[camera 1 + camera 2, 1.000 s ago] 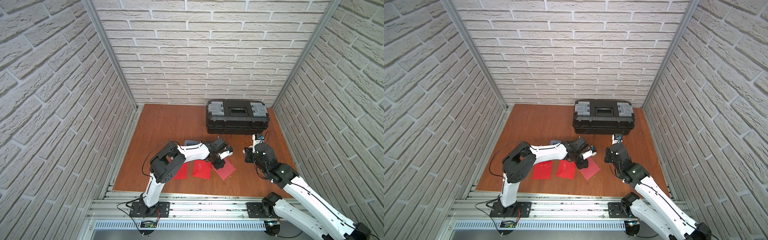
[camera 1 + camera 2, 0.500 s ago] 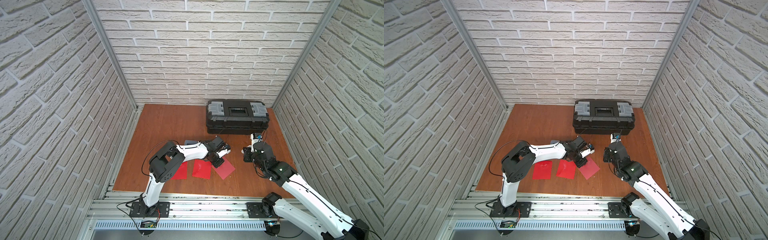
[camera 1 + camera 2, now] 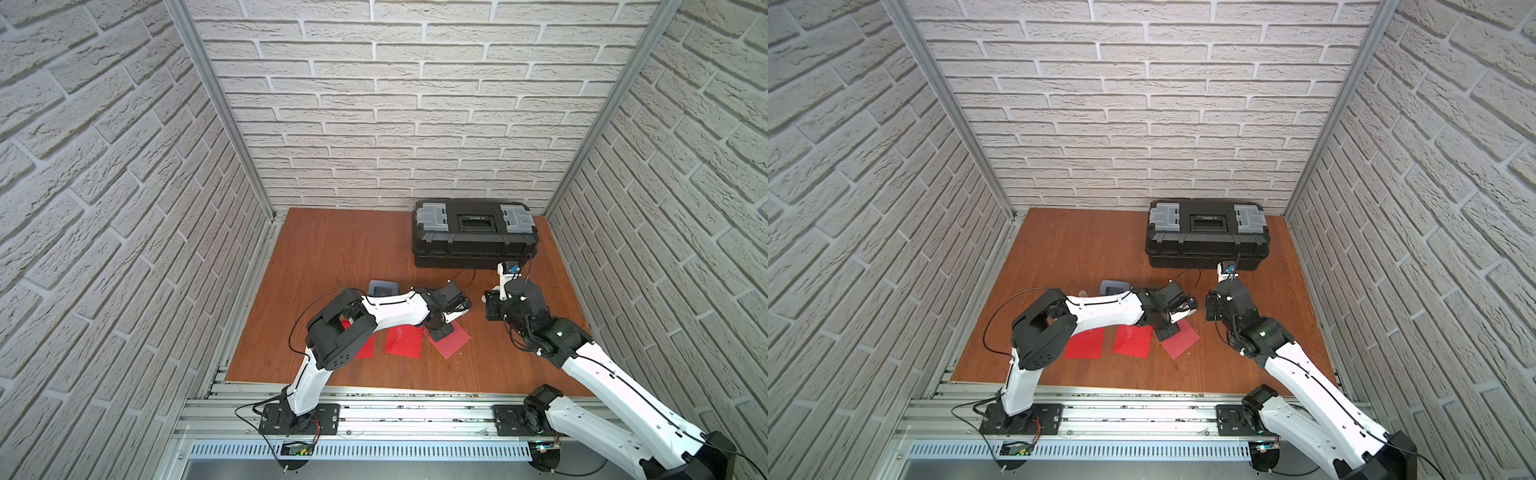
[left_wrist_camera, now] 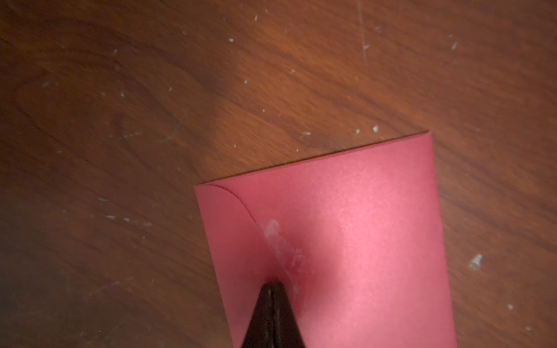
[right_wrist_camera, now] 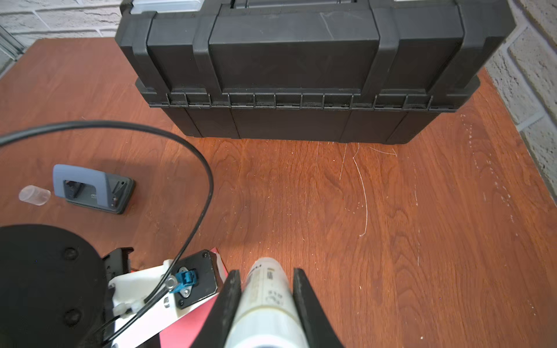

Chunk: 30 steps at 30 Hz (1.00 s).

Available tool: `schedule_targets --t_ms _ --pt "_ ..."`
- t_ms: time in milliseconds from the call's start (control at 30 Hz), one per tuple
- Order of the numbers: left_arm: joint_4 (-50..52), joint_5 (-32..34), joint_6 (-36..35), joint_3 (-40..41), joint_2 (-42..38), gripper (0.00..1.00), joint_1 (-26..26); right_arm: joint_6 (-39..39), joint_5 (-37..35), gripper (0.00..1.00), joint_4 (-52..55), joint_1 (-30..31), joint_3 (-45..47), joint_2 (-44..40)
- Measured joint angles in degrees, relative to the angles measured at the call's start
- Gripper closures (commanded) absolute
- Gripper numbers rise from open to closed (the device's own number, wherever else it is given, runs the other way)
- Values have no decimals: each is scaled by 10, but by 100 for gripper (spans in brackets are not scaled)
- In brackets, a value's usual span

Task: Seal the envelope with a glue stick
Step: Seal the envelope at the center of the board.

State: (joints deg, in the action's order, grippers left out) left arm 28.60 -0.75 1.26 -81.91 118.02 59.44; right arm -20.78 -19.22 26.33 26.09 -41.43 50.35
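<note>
In both top views a black toolbox (image 3: 473, 235) is seen at the back of the wooden table (image 3: 332, 249). Its lid is down, so whatever it holds is hidden. Three red envelopes are laid in a row nearer the front. The envelope (image 3: 451, 344) is the tilted one, and beside it lie two more red envelopes (image 3: 401, 343), one partly covered by the left arm. The left gripper (image 3: 439, 333) is lowered onto the tilted one. A grey-blue hole punch (image 3: 382, 287) is half hidden behind that arm. The right gripper (image 3: 492, 306) is held just beside the left, and what it holds is too small to be made out here.

In the left wrist view the left gripper's fingers (image 4: 272, 289) are pressed together with nothing between them. Their tips are set on the envelope's closed flap. A whitish smear (image 4: 280, 241) is seen along the flap's curved edge.

In the right wrist view the glue stick (image 5: 268, 295) is clamped between the right gripper's two black fingers above the table, pointing toward the toolbox. It is a white tube with faint print. Its near end is blurred and cut off by the frame. A translucent cap (image 5: 34, 195) lies on its side just beside the hole punch. A black cable (image 5: 196, 168) arcs across the table.
</note>
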Motion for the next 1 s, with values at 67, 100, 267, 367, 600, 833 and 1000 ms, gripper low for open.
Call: schedule_targets --t_ms 67,100,267,367,600,833,1000 --pt "-1 -17 6 0 0 94 -6 0 -2 97 -8 0 0 21" --pt "-3 -27 11 -1 0 95 -10 0 -3 97 -13 0 0 35" --pt "0 -62 36 -3 0 95 -13 7 -9 97 -31 0 -5 105" --pt "-2 -76 46 0 0 94 -14 16 -18 97 -49 -2 -22 140" --pt "-38 -106 48 28 -10 95 -29 23 -19 97 -157 -6 -16 172" --pt "-43 -85 48 33 -13 92 -20 46 10 97 -160 -7 -19 206" --pt "-35 -52 47 27 -12 89 -2 51 -4 97 -132 -8 -38 203"
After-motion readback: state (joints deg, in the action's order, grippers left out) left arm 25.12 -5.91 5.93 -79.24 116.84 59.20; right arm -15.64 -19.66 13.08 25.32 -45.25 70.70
